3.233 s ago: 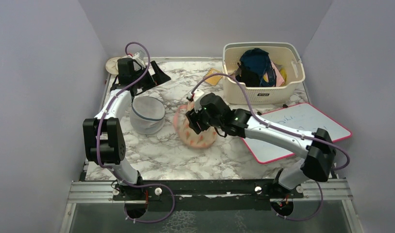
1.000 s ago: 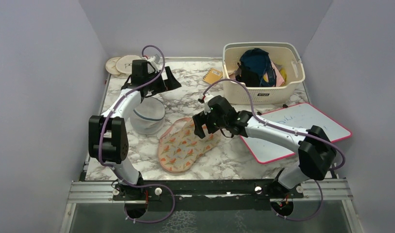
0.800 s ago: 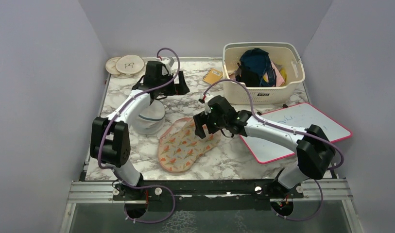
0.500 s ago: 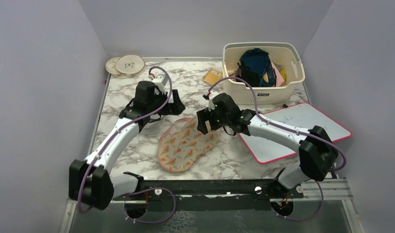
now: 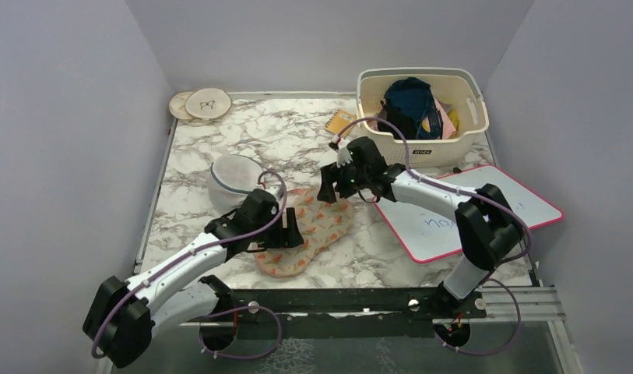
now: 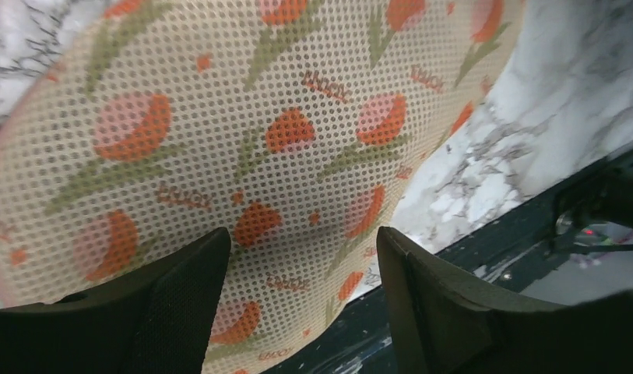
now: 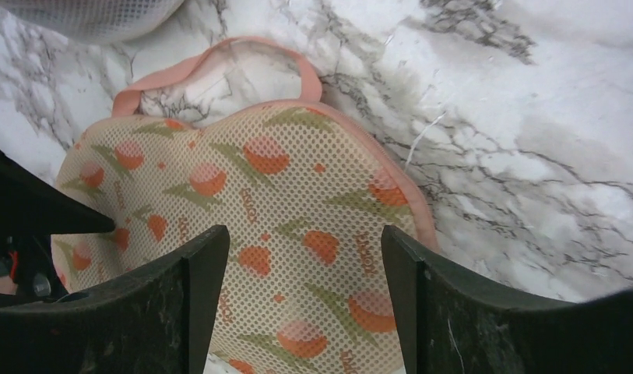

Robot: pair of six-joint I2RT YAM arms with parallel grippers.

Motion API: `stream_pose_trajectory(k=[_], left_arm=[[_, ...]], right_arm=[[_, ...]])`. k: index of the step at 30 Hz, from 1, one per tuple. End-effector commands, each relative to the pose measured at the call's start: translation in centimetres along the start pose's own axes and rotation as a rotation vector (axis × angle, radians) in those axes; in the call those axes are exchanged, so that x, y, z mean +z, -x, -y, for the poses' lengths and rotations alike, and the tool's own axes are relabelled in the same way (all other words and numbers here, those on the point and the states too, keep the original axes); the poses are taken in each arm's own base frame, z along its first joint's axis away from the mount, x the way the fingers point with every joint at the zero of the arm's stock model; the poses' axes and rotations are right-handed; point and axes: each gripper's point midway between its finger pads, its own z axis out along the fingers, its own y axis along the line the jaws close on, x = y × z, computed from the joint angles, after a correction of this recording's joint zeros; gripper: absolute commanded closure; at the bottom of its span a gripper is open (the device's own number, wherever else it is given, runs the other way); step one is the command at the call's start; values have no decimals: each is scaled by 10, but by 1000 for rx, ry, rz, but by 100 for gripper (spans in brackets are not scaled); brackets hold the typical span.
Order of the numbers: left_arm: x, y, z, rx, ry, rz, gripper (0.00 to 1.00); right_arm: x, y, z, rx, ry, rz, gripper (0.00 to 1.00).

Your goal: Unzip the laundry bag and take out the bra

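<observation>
Left tool (image 5: pixel 288 231) (image 6: pixel 301 234): fingers (image 6: pixel 173 304) spread apart, nothing between them. It sits low over the near lobe of the laundry bag (image 5: pixel 313 234) (image 6: pixel 258 140). The wrist view is filled with peach mesh printed with orange-red flowers. I cannot tell whether the tips touch the fabric.

Right tool (image 5: pixel 327 190) (image 7: pixel 303 230): fingers (image 7: pixel 453 312) also spread, holding nothing. It is poised over the far lobe of the bag (image 7: pixel 282 210), tips pointing down at the mesh. Contact cannot be judged from these views.

Bag position: lying flat on the marble worktop (image 5: pixel 258 140), centre, long axis running from near-left to far-right. Its near end is close to the worktop's front edge. Pink edging runs round the outline. A pink fabric loop (image 7: pixel 219 70) lies flat on the marble at the far edge of the bag.

Surroundings:
- White mesh dome (image 5: pixel 233 175) (image 7: pixel 87 15), just beside the bag on its far-left side.
- Cream basket (image 5: pixel 367 117) at far right, holding dark and coloured clothing.
- Whiteboard with pink frame (image 5: pixel 484 199) at right, under the right arm.
- Small yellow item (image 5: pixel 342 122) left of the basket.
- Two round wooden discs (image 5: pixel 200 104) in the far-left corner.
</observation>
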Motion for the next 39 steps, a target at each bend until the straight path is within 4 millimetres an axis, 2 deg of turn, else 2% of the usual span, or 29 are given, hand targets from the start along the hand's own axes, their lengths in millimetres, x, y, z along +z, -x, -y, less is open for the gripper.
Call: stream_pose_trajectory(k=[1, 4, 8, 13, 17, 21, 24, 28, 30, 35, 39], left_arm=[[17, 1, -6, 9, 130, -1, 38], [30, 5, -24, 14, 230, -2, 38], [42, 23, -62, 10, 417, 20, 39], [60, 46, -103, -17, 539, -21, 42], [62, 77, -115, -11, 580, 12, 44], [53, 103, -99, 19, 531, 81, 44], [42, 108, -89, 43, 491, 108, 40], [20, 103, -76, 72, 433, 135, 28], [6, 105, -64, 100, 377, 171, 18], [-28, 122, -4, 301, 114, 262, 2], [-45, 126, 28, 536, 10, 373, 1]], right_arm=[[8, -2, -20, -15, 116, -30, 30], [9, -14, -18, 0, 119, -65, 31], [12, -35, -23, 45, 164, -98, 32], [16, -61, -42, 77, 231, -145, 33], [16, -63, -69, 64, 304, -150, 33], [9, -45, -88, 31, 359, -105, 33], [-3, -20, -84, -28, 293, -36, 32], [-33, 12, -74, -107, 175, 88, 30], [-52, 25, -70, -143, 132, 164, 26], [-91, 41, -61, -208, 50, 315, 17], [-110, 48, -56, -230, 6, 400, 17]])
